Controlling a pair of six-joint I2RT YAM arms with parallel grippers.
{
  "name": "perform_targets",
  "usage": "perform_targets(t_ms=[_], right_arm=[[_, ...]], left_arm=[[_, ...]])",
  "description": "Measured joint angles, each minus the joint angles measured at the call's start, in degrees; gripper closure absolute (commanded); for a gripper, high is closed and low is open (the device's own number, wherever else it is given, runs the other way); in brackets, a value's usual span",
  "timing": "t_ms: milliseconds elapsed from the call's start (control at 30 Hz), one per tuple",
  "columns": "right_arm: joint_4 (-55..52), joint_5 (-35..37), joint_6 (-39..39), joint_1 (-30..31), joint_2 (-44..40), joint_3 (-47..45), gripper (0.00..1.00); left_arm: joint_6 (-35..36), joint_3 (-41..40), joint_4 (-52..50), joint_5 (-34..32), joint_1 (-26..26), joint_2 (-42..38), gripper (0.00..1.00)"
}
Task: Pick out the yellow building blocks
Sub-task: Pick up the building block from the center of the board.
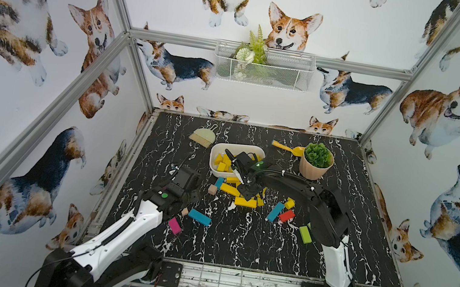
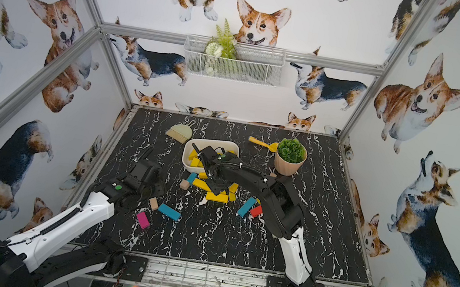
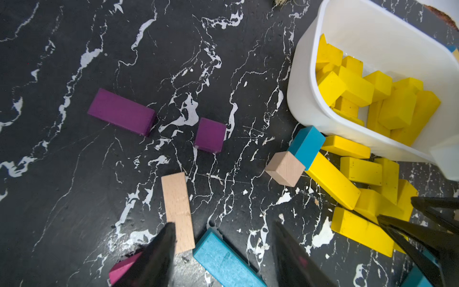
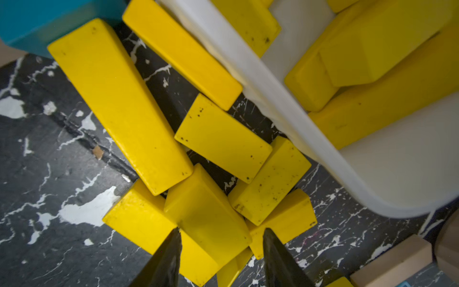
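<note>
Several yellow building blocks (image 1: 222, 162) lie in a white tub (image 1: 214, 151) in both top views (image 2: 187, 149). More yellow bars (image 1: 245, 202) are piled on the black table just in front of it, and a yellow cube (image 1: 289, 203) sits to the right. My right gripper (image 4: 221, 232) is down on this pile (image 2: 216, 197), open, its fingers either side of a tilted yellow bar (image 4: 206, 211) with a narrow gap on one side. My left gripper (image 3: 223, 226) hangs open over a blue block (image 3: 223, 261) and a bare wooden plank (image 3: 177, 208), holding nothing.
Two purple blocks (image 3: 121, 111) lie under the left arm. A pink block (image 1: 175, 225), a blue bar (image 1: 275, 212), a red block (image 1: 287, 215) and a lime-green bar (image 1: 305, 235) are scattered about. At the back stand a plant pot (image 1: 316, 162), a yellow scoop (image 1: 283, 148) and a brush (image 1: 203, 138).
</note>
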Motion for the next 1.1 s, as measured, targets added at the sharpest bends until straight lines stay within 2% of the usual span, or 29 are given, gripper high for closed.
perform_targets(t_ms=[133,467,567,700,1100], right_arm=[[-1.3,-1.7,-1.3,-0.3,2.8,2.3,0.51],[-2.6,-6.3,-1.6,-1.7,4.3,3.9,0.76],[-2.7,-6.9,-1.6,-2.0,4.3,4.0,0.81],[-3.0,-7.3,-1.6,-2.0,3.4,3.9,0.82],[-0.4,-7.5,-2.9,-1.0,-7.1,4.0,0.84]], left_arm=[[-0.3,-0.4,-0.2,-1.1,0.2,-1.8,0.36],[-1.0,-1.3,-1.6,-2.8,0.7,-4.9,0.36],[-1.0,-1.5,-1.7,-3.0,0.9,-5.5,0.36],[-1.2,-1.5,-1.8,-3.3,1.1,-5.9,0.36],[-2.6,-2.0,-1.5,-3.1,1.2,-4.9,0.36]])
